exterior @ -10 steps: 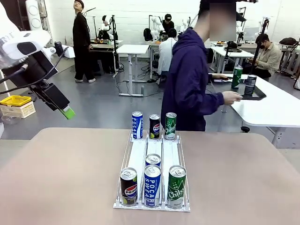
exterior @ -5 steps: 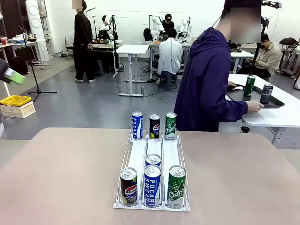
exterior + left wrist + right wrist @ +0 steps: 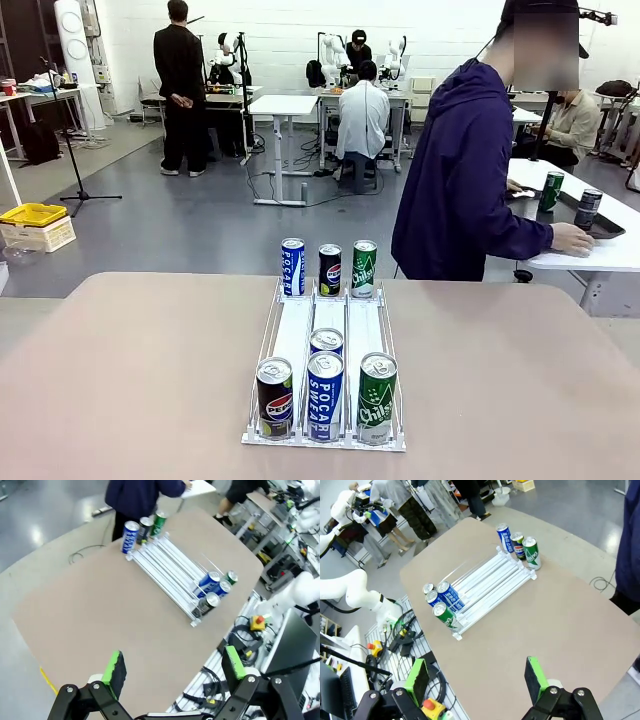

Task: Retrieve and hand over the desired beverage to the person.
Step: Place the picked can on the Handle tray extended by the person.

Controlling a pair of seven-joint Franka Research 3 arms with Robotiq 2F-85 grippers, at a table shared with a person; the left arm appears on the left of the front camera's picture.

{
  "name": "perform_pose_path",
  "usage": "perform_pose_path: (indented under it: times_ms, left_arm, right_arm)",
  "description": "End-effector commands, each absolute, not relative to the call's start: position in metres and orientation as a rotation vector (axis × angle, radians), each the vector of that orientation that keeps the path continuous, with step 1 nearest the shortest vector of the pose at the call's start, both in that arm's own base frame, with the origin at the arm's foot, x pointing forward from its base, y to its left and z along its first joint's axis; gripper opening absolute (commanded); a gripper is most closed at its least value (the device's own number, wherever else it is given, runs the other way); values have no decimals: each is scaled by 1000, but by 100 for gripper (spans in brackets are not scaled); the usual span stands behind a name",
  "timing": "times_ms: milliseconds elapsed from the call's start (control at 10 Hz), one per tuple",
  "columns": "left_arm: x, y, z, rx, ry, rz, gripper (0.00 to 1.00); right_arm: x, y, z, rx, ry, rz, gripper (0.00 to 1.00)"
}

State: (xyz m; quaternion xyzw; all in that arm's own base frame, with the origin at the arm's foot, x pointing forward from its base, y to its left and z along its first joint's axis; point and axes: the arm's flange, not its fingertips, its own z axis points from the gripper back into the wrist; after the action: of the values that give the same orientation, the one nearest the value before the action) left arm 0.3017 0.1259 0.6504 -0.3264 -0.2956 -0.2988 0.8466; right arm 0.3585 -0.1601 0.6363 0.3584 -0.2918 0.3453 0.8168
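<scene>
The person [image 3: 462, 180] in a dark purple-navy hooded jacket stands at the far right corner of the beige table [image 3: 130, 370], turned away toward a neighbouring white table [image 3: 600, 255], one arm stretched out with the hand [image 3: 572, 239] resting by a dark tray [image 3: 608, 226] that carries a green can and a dark can.

On the beige table a white three-lane wire rack [image 3: 328, 330] holds seven cans. At its far end, left to right, stand a blue-and-white can [image 3: 292, 267] lettered POCARI, a dark blue Pepsi can [image 3: 330, 270] and a green can [image 3: 364, 269] with white script I cannot fully read. At the near end stand a dark Pepsi can [image 3: 274, 398], a blue POCARI SWEAT can [image 3: 324, 396] and a green can [image 3: 376, 398] with the same script; a further silver-topped can [image 3: 326, 343] sits behind the middle one.

The left gripper [image 3: 173, 665] hangs high above the table's edge, looking down at the rack from well apart, its green-padded fingers spread wide and grasping nothing. The right gripper [image 3: 477, 676] is poised likewise high over the opposite side, fingers splayed apart and empty.
</scene>
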Motion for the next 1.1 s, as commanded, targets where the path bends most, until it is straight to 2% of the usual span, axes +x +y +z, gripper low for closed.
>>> perform_pose_path:
  times_ms: [0, 1000]
  left_arm:
    - [305, 123, 650, -662, -653, -617, 100]
    - [305, 123, 650, -662, -653, -617, 100]
  right_arm:
    - [360, -159, 637, 790, -651, 744, 100]
    - [360, -159, 637, 790, -651, 744, 100]
